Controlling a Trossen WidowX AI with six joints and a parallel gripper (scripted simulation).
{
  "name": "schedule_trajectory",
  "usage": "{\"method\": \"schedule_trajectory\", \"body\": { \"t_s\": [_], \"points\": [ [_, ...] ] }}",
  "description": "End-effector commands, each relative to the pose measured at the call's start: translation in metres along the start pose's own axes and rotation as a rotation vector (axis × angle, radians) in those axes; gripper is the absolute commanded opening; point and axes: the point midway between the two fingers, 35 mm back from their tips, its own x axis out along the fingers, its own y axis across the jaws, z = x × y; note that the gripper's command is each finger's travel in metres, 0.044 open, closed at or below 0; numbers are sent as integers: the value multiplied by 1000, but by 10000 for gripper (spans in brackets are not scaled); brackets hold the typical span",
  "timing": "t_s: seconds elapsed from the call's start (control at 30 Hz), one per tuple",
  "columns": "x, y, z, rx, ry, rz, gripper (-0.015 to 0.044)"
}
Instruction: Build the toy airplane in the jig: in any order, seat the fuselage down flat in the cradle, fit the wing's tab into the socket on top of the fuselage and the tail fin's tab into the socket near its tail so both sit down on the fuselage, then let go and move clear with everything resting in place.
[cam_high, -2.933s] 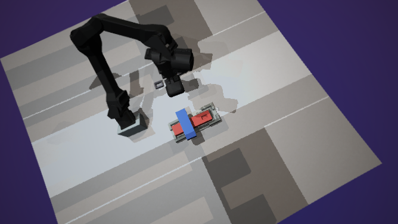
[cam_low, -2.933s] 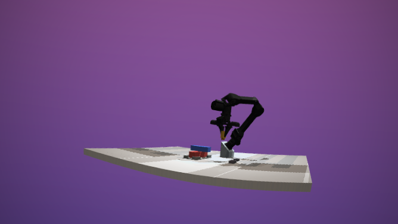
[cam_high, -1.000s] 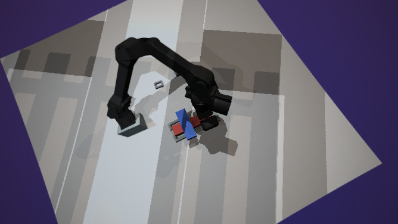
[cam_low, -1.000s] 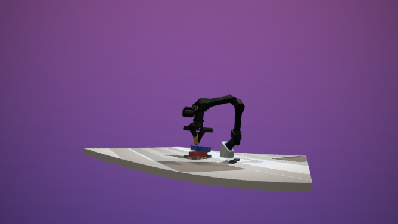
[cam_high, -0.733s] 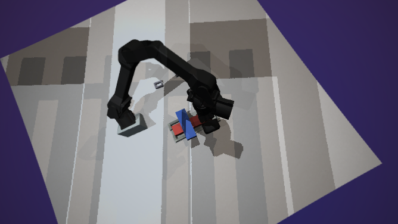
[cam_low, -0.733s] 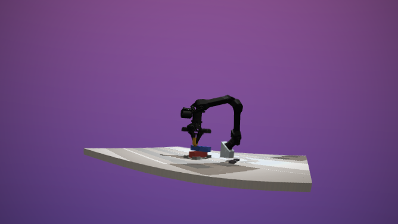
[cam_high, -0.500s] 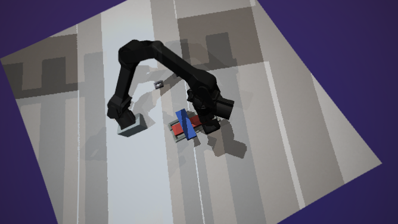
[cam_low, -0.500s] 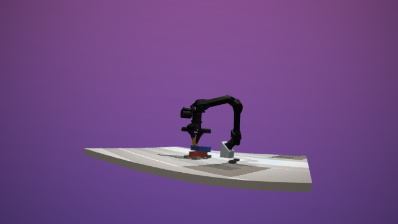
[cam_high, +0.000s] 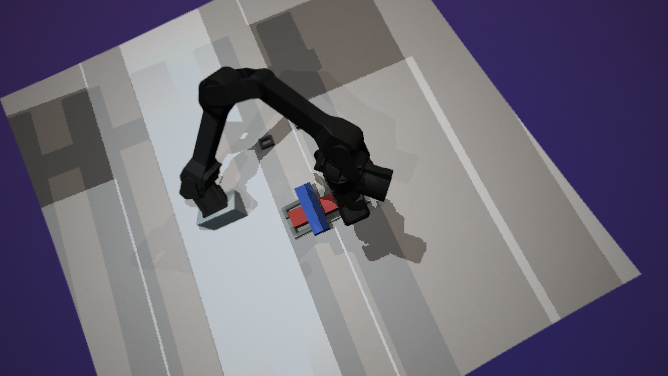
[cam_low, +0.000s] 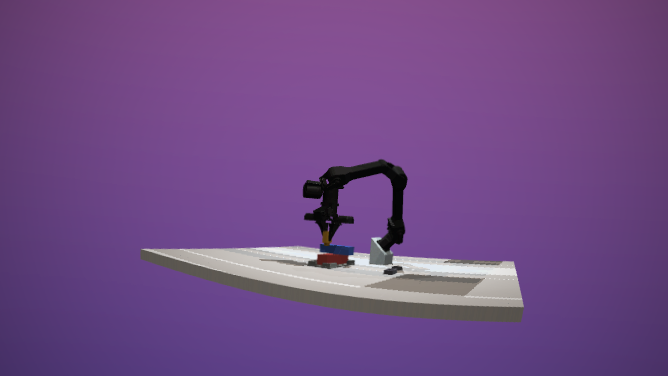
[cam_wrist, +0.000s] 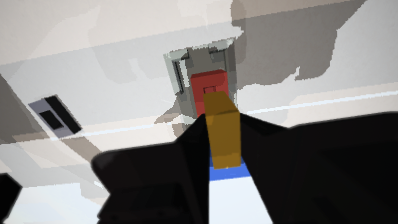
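Note:
The red fuselage (cam_high: 300, 215) (cam_low: 331, 258) (cam_wrist: 210, 82) lies in the grey cradle (cam_high: 289, 210) (cam_wrist: 176, 75). The blue wing (cam_high: 312, 208) (cam_low: 337, 248) (cam_wrist: 229, 173) sits across its top. My gripper (cam_low: 326, 239) (cam_wrist: 216, 116) is shut on the orange tail fin (cam_wrist: 223, 127) (cam_low: 326, 236), which it holds upright a little above the tail end of the fuselage. In the wrist view the fin's lower end hangs just over the small socket (cam_wrist: 210, 89) in the red top. In the top view the gripper body hides the fin.
The arm's grey base block (cam_high: 222, 212) (cam_low: 380, 251) stands left of the jig in the top view. A small dark square holder (cam_high: 266, 145) (cam_low: 393, 267) (cam_wrist: 54, 117) lies on the table behind the jig.

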Motion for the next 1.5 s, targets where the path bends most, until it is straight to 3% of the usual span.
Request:
{"method": "schedule_trajectory", "body": {
  "t_s": [0.0, 0.8, 1.33, 1.47],
  "points": [
    [1, -1, -1, -5, 4, -4, 65],
    [40, -1, -1, -5, 3, -3, 65],
    [42, -2, -1, -5, 3, -3, 65],
    [39, -2, -1, -7, 1, -4, 38]
  ]
}}
